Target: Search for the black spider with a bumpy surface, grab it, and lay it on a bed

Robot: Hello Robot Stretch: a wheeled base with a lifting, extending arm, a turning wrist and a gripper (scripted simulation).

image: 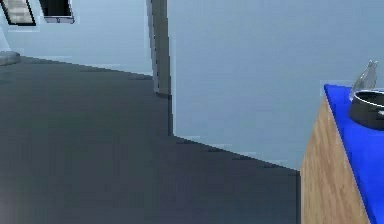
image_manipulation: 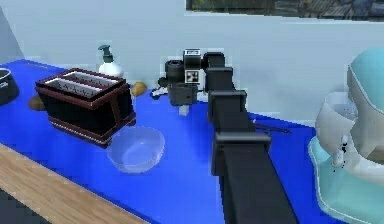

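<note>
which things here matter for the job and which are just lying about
Job: gripper.

Lying about: toaster, glass bowl, soap dispenser, stand mixer, dark pot, all on the blue counter.

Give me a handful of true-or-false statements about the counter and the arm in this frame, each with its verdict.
The countertop is blue. True.
The toaster stands right of the arm in the arm side view. False: it stands left of it.
A clear bowl sits nearer the camera than the toaster. True.
The stand mixer is red. False: it is pale blue-green.
The gripper plainly holds a spider. False: whether it holds anything cannot be told.
</note>
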